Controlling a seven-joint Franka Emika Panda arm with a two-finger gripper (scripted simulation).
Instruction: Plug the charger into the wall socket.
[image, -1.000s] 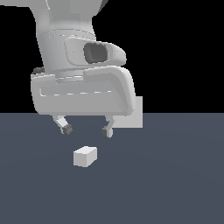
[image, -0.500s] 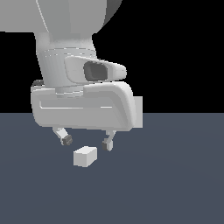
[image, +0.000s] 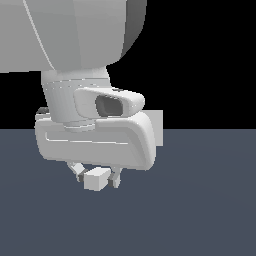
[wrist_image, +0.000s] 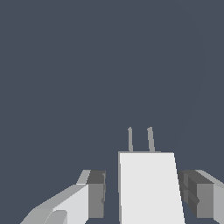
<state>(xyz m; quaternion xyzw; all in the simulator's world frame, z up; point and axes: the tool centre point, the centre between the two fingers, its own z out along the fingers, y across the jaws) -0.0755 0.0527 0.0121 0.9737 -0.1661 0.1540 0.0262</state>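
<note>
The arm fills the upper part of the exterior view, its bulky white wrist pointing straight down over the dark grey-blue surface (image: 200, 210). The hand (image: 96, 176) hangs low, its two short fingers (image: 77, 171) reaching down on either side of the charger (image: 96, 178), which sits on the surface directly beneath the wrist. In this view the small white block shows between the two fingertips, one just to the exterior view's left of it and one just to its right.

The wrist view gives the closer look. The charger (wrist_image: 150, 188) lies between the dark grey pads (wrist_image: 96, 194), with a slim gap of surface showing on each side, so the pads do not touch it. The hand is partly closed and grasps nothing. Two thin grey prongs (wrist_image: 140, 139) stick out of the block's far end, side by side, pointing away from the camera.

Behind the wrist housing in the exterior view, a pale flat edge of the wall socket (image: 157, 128) peeks out at the horizon, on the exterior view's right of the hand; most of it is hidden by the arm.
</note>
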